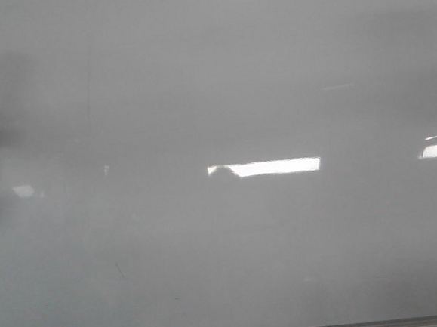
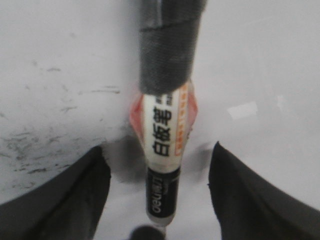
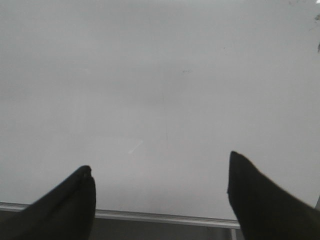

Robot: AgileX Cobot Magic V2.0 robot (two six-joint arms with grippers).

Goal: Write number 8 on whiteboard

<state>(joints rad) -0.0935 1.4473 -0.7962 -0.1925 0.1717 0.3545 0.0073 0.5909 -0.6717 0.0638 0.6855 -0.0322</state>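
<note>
Left gripper (image 2: 159, 200) sits at the far left edge of the whiteboard (image 1: 232, 246), its dark fingers (image 2: 65, 200) spread wide either side of a white marker (image 2: 165, 150) with a black-taped upper part, and whether they actually pinch it cannot be told. Right gripper (image 3: 160, 200) hangs over the board's metal edge (image 3: 165, 217), fingers wide apart and empty. The board fills the front view, glossy with bright reflections (image 1: 268, 167); faint grey smudges (image 2: 35, 145) lie beside the marker.

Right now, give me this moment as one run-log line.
left hand: marker between fingers, grip unclear | right hand: open, empty | whiteboard: no 8 visible | marker at board's left edge
</note>
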